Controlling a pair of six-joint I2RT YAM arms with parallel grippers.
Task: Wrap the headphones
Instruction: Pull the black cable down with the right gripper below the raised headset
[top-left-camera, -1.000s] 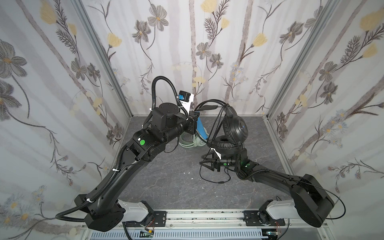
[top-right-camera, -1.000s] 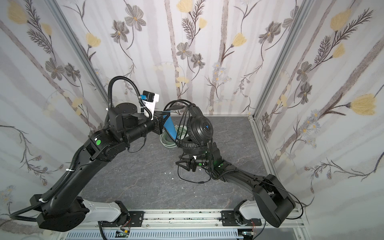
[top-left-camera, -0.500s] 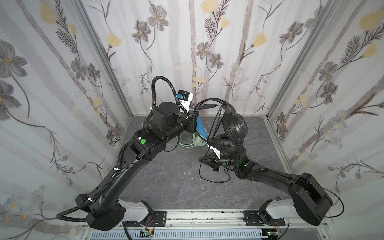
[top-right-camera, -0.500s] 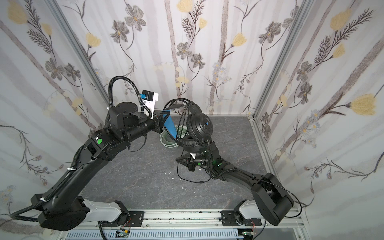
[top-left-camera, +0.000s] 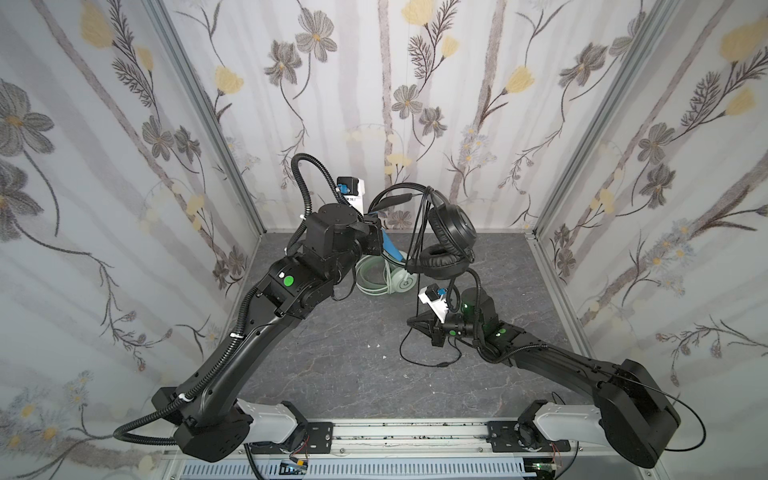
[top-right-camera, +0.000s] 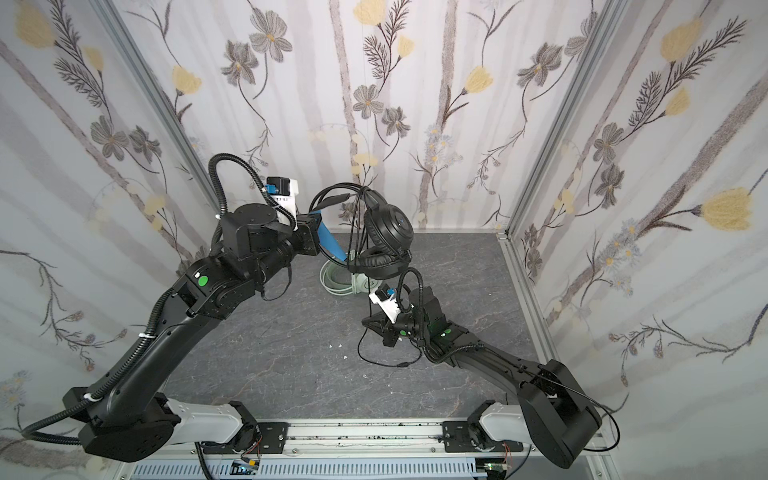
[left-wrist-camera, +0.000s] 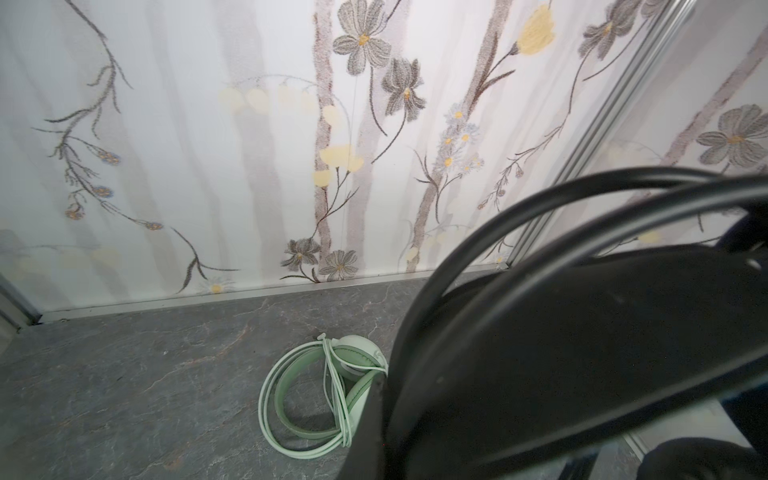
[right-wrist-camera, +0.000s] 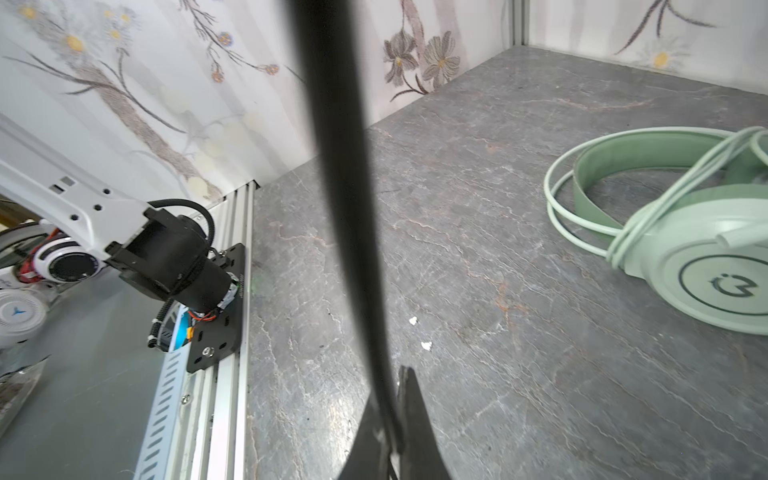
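up at the back of the surface (top-left-camera: 332, 374), the left tool (top-left-camera: 376, 239) is pressed together on the blue inner band of the black headphones (top-left-camera: 451, 226), holding them well off the surface. the right tool (top-left-camera: 417, 323) sits low, almost straight under the earcups, pinching the black cable (right-wrist-camera: 345, 166). so the cable's long axis runs nearly vertical from tool up to headset, with a few turns over the band and the slack tail looping on the surface just beside the right tool. right arm's clearly nearer, so i'd guess it goes up and over. mint-green headphones (top-left-camera: 401, 284) lie wrapped underneath.
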